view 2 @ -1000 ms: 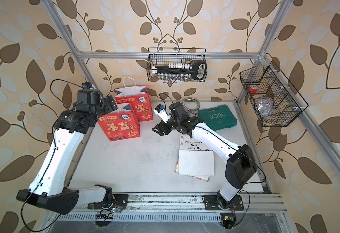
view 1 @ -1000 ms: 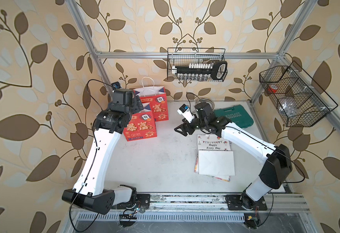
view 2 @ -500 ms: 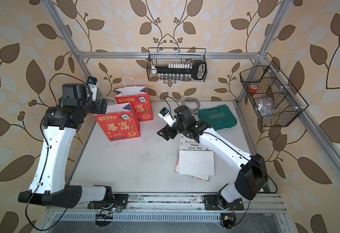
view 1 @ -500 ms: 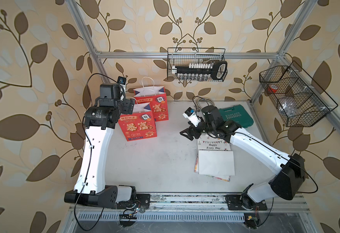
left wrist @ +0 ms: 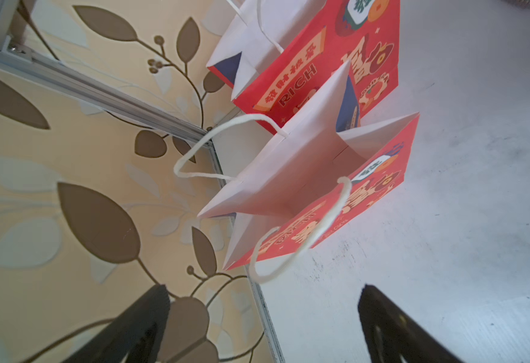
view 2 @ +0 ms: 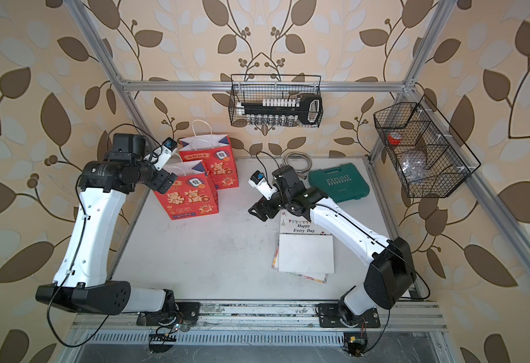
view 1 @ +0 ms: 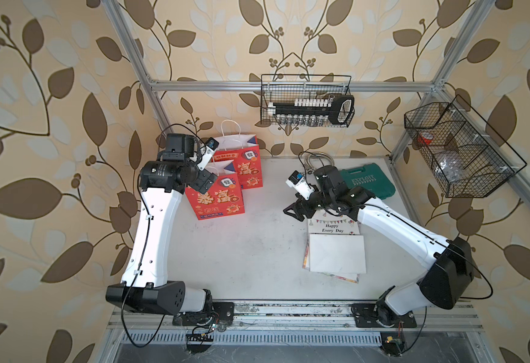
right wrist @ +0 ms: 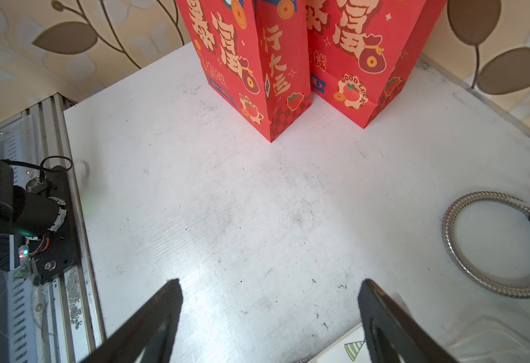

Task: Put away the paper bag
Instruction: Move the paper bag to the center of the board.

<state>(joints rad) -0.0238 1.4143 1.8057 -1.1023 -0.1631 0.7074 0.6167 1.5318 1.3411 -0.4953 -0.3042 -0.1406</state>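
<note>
The front red paper bag [view 1: 218, 199] and the rear red paper bag [view 1: 247, 169] are seen upright on the table [view 1: 257, 251], well apart from the green tool case [view 1: 367, 180] and right across the tabletop from it. They are set tight together (touching or not can't be told for sure). Both mouths are open, with white rope handles sticking up.

The left gripper [left wrist: 264, 287] is held at the top of the front bag, on the side turned away from the tool case. Its jaws are spread wide and nothing is pinched. In the left wrist view one rope handle [left wrist: 301, 240] is seen looping just ahead of the jaw tips.

The right gripper [right wrist: 270, 283] is held near the tool case, between it and the bags, over bare table. Its jaws are wide apart too, with nothing held.

A flat white paper stack [view 1: 336, 253] printed "Happy Every Day" is laid near the tool case, on the arm-base side of it. A coiled metal hose [view 1: 315, 158] is spotted just beside the tool case, at its back corner nearest the bags.
</note>
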